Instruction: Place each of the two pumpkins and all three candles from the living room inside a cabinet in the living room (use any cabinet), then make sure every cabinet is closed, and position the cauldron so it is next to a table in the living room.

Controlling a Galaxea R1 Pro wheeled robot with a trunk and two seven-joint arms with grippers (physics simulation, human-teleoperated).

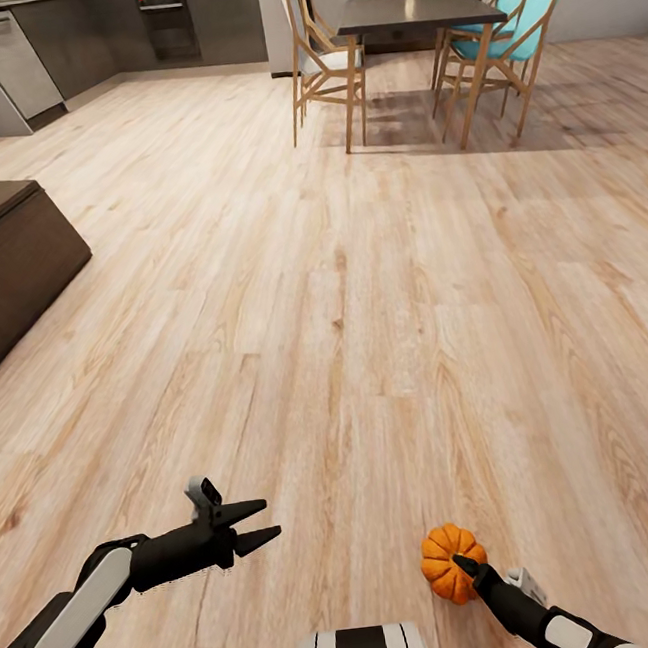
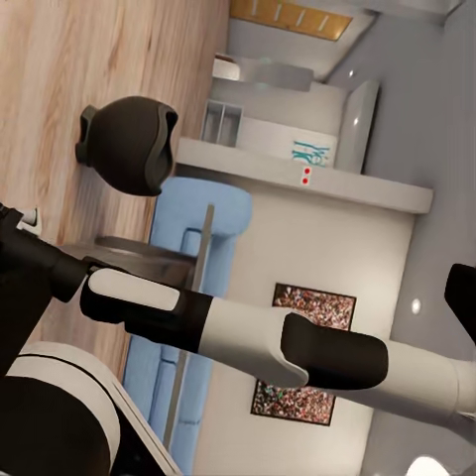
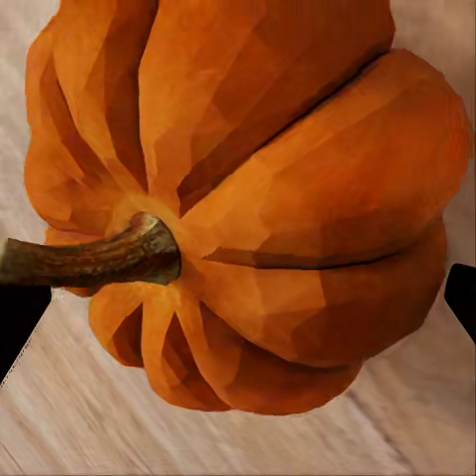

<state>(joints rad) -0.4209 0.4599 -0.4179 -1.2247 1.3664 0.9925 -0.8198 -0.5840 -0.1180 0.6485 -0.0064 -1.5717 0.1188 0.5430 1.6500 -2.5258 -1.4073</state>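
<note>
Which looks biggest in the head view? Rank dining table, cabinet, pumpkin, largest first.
1. cabinet, cut off by the frame
2. dining table, though farther away
3. pumpkin, held in the right gripper

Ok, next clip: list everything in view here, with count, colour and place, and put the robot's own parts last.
pumpkin: one, bright orange with a brown stem, held at the right gripper, low right of the head view.
cabinet: one, dark brown, low, at the left edge.
dining table: one, dark top, far centre-right.
chairs: wooden frames, one with a pale seat left of the table, turquoise ones at its right.
kitchen units: grey, with a black oven, far left.
floor: light wood planks.
cauldron: one, black, in the left wrist view.
left gripper: black, open, empty.
right gripper: black, shut on the pumpkin.
</note>
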